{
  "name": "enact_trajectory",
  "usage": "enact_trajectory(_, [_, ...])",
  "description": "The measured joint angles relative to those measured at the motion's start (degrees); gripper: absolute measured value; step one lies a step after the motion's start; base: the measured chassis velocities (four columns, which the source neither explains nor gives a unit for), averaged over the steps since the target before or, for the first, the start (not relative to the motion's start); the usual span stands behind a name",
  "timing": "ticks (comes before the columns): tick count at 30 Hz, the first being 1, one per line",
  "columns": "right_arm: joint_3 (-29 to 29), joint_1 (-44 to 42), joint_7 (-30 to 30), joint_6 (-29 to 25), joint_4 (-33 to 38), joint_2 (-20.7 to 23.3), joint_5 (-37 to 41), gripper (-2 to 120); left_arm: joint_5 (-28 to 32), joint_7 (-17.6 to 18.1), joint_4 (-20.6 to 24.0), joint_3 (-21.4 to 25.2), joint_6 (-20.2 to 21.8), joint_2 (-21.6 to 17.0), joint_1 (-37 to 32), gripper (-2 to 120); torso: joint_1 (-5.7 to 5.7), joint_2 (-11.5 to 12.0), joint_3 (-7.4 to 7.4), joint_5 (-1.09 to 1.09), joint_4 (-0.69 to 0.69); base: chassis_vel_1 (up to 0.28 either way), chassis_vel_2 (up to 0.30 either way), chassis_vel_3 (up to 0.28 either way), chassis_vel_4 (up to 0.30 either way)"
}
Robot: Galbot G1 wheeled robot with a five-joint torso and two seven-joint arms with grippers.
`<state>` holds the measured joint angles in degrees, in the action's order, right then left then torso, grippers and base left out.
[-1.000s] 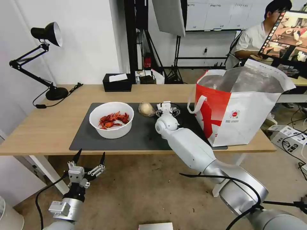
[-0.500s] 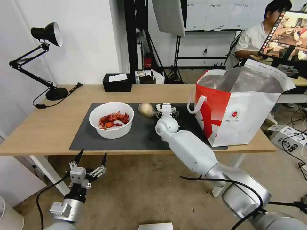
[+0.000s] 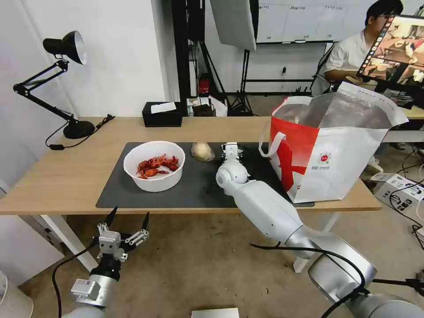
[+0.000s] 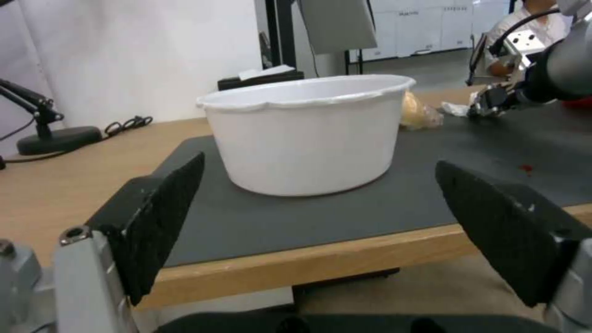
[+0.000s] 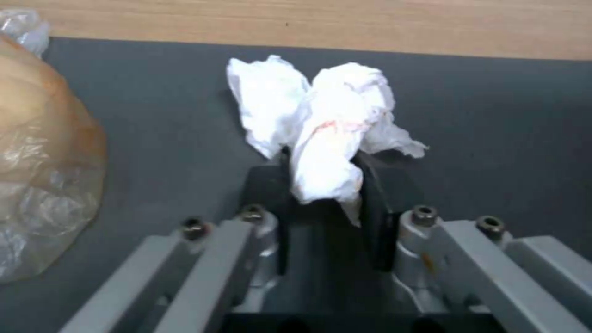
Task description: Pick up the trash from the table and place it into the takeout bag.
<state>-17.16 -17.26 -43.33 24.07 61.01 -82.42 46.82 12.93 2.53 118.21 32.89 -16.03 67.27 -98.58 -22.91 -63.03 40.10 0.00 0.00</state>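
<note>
The right gripper (image 5: 323,185) is pinching the crumpled white tissue (image 5: 327,120) between its two dark pads, down on the dark grey mat (image 3: 194,190) near the mat's far edge. Just beside it the beige plastic-wrapped lump (image 3: 202,150) is lying on the mat, and farther toward the robot's left the white bowl (image 3: 153,165) is holding red crayfish shells (image 3: 157,165). The mat is covering the middle of the light-wood table (image 3: 57,176). At the table's right end the takeout bag (image 3: 335,150) is standing upright with its mouth gaping open, silver lining showing.

The left gripper (image 3: 127,221) is hovering just in front of the table's near edge with its fingers spread wide apart, holding nothing, facing the bowl's side.

At the table's far edge a black tissue box (image 3: 162,114) is sitting, and a black desk lamp (image 3: 57,84) is standing at the far left corner against a white wall. Stands and cables are crowding the floor behind.
</note>
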Motion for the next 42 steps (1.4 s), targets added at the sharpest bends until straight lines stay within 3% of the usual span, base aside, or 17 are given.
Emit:
enact_trajectory(4, [-0.1,0.0,0.0,0.0,0.3,0.0,0.2,13,0.0,0.0,0.0,-0.1,0.0,0.0,-0.1,100,0.00,0.0,0.00,0.00,0.00,0.000,0.000,0.000,0.000])
enact_trajectory(6, [-0.1,-0.1,-0.2,0.0,0.5,0.1,0.3,1,0.0,0.0,0.1,-0.2,0.0,0.0,-0.1,100,0.00,0.0,0.00,0.00,-0.01,0.000,0.000,0.000,0.000])
enact_trajectory(14, [-0.5,-1.0,-0.7,-2.9,5.1,1.8,-0.4,0,-0.1,0.0,0.3,-0.3,0.2,-0.2,-0.1,100,0.00,0.0,0.01,0.00,0.00,0.000,0.000,0.000,0.000])
enact_trajectory(18, [-1.0,-2.9,-2.3,-4.7,12.7,4.8,-1.7,0,-0.2,0.1,0.5,-0.3,0.2,-0.1,-0.3,100,0.00,0.0,0.00,0.01,0.00,0.000,0.000,0.000,0.000])
enact_trajectory(25, [-1.6,-9.2,-1.2,-12.4,24.1,10.8,-13.9,0,-0.6,0.1,0.6,-0.2,0.2,0.0,-1.1,100,0.00,0.0,0.00,0.01,-0.01,0.000,0.000,0.000,0.000])
enact_trajectory(36, [2.7,-17.7,1.6,-22.9,33.3,12.8,-26.2,0,-0.8,0.2,1.0,-0.1,0.5,-0.2,-1.0,100,0.00,0.0,0.00,0.01,0.00,0.000,0.000,0.000,0.000])
enact_trajectory(42, [5.2,-17.9,2.0,-24.7,37.3,14.1,-30.0,0,-0.6,0.3,0.9,0.5,0.6,-0.8,-0.7,100,0.00,0.0,0.00,0.01,0.00,0.000,0.000,0.000,0.000])
